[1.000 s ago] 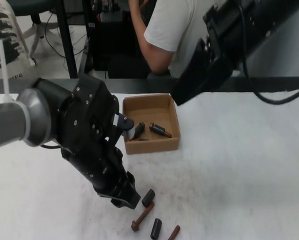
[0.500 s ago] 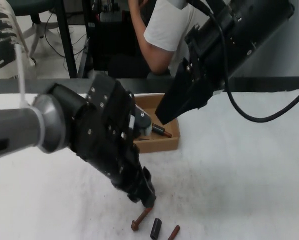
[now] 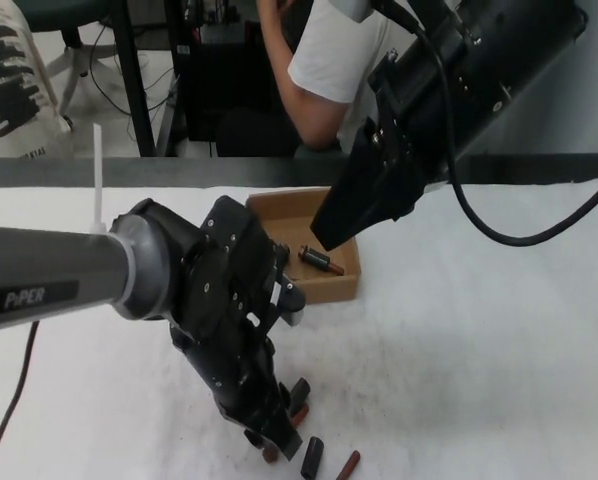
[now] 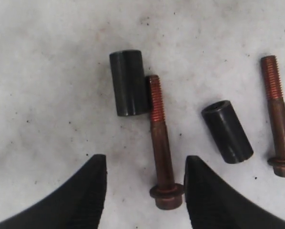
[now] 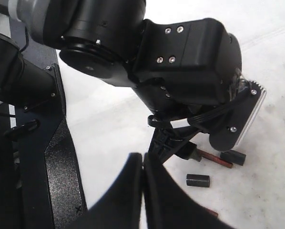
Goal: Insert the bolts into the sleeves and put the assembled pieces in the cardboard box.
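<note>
Left gripper (image 4: 145,167) has stayed down over the loose parts — fingers spread, straddling a bolt (image 4: 162,143) lying against a sleeve (image 4: 128,83) (pickup imminent, I judge) — while right gripper (image 5: 142,164), closed and empty, hangs near the box.

A white, lightly speckled bench cover (image 3: 479,350) ends at a dark strip (image 3: 539,165) along its far edge, and beyond it are a black post (image 3: 129,70), a chair base (image 3: 76,60) on pale floor (image 3: 114,120), and a black-and-white patterned cloth (image 3: 9,90).
</note>
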`<state>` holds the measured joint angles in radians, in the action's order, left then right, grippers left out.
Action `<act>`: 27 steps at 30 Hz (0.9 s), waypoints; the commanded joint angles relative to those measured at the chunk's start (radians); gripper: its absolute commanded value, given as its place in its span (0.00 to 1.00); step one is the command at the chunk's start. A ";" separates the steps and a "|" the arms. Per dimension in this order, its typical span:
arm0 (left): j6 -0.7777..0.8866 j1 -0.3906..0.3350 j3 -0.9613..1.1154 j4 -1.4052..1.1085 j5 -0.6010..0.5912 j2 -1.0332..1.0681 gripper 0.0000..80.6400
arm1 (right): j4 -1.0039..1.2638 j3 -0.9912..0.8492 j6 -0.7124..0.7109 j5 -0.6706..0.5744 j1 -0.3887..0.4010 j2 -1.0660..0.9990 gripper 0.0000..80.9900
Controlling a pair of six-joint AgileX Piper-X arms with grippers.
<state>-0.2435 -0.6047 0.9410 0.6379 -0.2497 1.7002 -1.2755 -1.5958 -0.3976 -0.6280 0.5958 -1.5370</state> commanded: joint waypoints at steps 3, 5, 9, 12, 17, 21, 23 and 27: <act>-0.003 -0.005 0.047 -0.027 0.003 -0.004 0.58 | -0.014 -0.001 0.001 -0.007 0.001 0.009 0.01; -0.003 -0.005 0.069 -0.027 0.002 -0.004 0.58 | -0.014 -0.001 0.001 -0.007 0.001 0.009 0.01; -0.019 -0.005 0.096 -0.029 0.002 -0.004 0.58 | -0.014 -0.001 0.001 -0.007 0.001 0.009 0.01; -0.019 -0.005 0.098 -0.039 0.002 -0.004 0.58 | -0.016 -0.001 0.001 -0.007 0.001 0.009 0.01; -0.043 -0.005 0.098 -0.004 0.002 0.023 0.54 | -0.016 -0.001 0.001 -0.007 0.001 0.009 0.01; -0.045 -0.005 0.098 0.003 0.002 0.039 0.51 | -0.016 -0.001 0.001 -0.007 0.001 0.009 0.01; -0.045 -0.005 0.098 0.003 0.002 0.041 0.51 | -0.016 -0.001 0.001 -0.007 0.001 0.009 0.01; -0.050 -0.005 0.098 0.003 0.002 0.040 0.51 | -0.016 -0.001 0.001 -0.007 0.001 0.009 0.01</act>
<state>-0.2893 -0.6057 1.0309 0.6381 -0.2504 1.7435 -1.2805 -1.5958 -0.3976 -0.6280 0.5958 -1.5370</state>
